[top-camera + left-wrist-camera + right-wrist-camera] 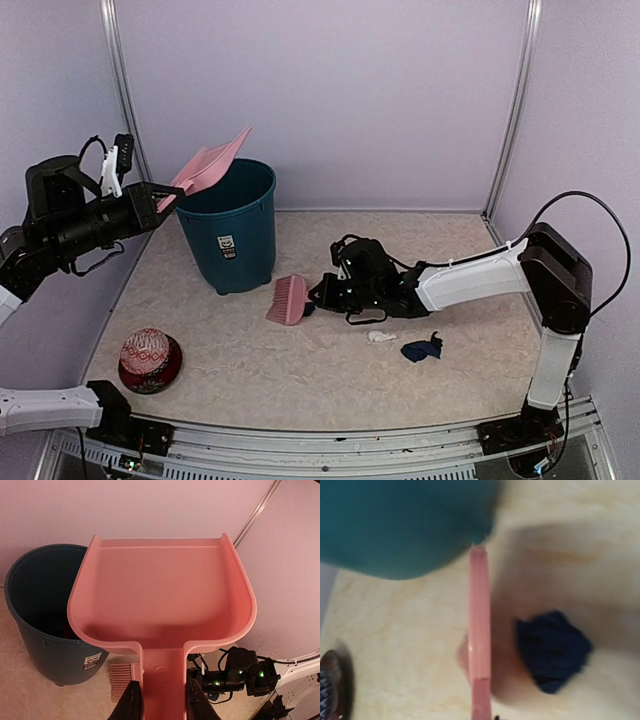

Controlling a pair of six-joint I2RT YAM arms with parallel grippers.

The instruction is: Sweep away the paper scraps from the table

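My left gripper (158, 197) is shut on the handle of the pink dustpan (210, 165), tilted above the teal bin (232, 228). In the left wrist view the dustpan (162, 595) is empty, its handle clamped between my fingers (131, 702). My right gripper (322, 292) is shut on the pink brush (289, 300), bristles on the table (250, 370). A dark blue paper scrap (552, 650) lies just right of the brush (479, 630). A white scrap (381, 336) and another dark blue scrap (421, 349) lie near the right arm.
A red patterned ball in a dark bowl (150, 360) stands at the front left. The teal bin also shows in the right wrist view (405, 525) just beyond the brush tip. Lilac walls and metal posts ring the table.
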